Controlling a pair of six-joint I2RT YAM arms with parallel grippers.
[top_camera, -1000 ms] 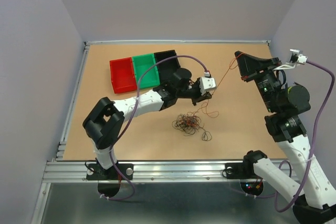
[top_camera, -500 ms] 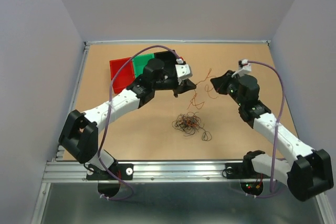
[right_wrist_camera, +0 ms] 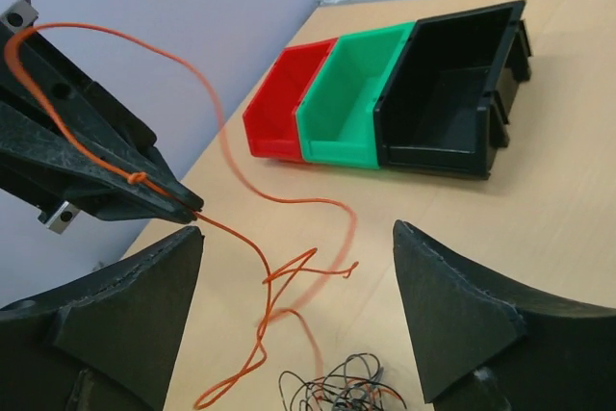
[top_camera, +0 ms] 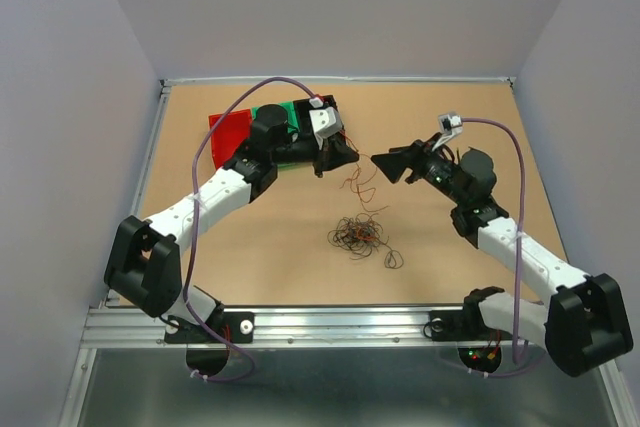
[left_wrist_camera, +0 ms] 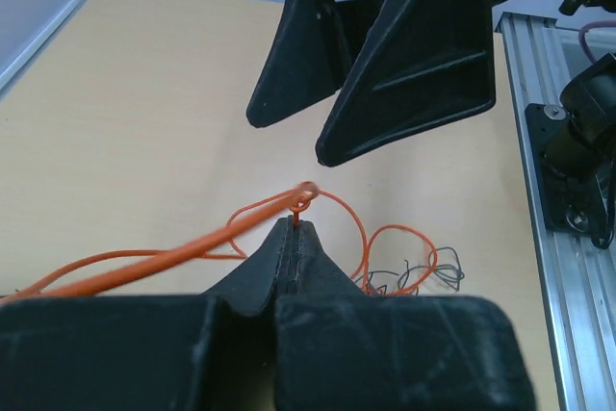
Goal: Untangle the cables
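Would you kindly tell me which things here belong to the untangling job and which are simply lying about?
Job in hand:
orange wire, pinched in the left tool
wire tangle on the table
loose wire loop
right tool, open

Lying about:
red bin
green bin
black bin

Light: bright, even, diffuse.
Shadows: faint and soft on the table [top_camera: 250, 267].
Blur: orange cable [right_wrist_camera: 231, 235] smeared, centre-left of frame.

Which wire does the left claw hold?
The orange wire, pinched near its small loop by the shut left claw. The other wires lie loose in a bunch on the table, held by nothing.
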